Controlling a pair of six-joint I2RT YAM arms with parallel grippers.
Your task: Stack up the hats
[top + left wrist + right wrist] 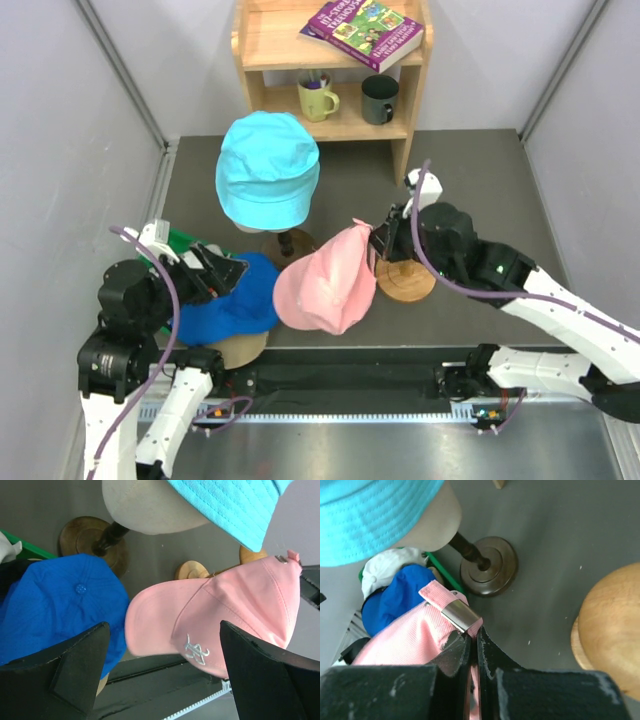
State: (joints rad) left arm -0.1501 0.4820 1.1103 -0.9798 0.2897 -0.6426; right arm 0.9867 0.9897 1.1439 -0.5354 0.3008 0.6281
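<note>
Pink cap [328,280] hangs from the right claw [378,240] at the middle of the dark table [480,180].
The right claw's jaws are pinched together on the cap's rear strap, just below its metal buckle [460,612], and the cap droops leftward beside the wooden stand [405,275]. The left claw [222,268] stands wide apart and grips nothing, poised just over the blue cap [225,300], clear of the pink brim. A cyan hat [267,170] sits on the mannequin head [145,507] behind.
</note>
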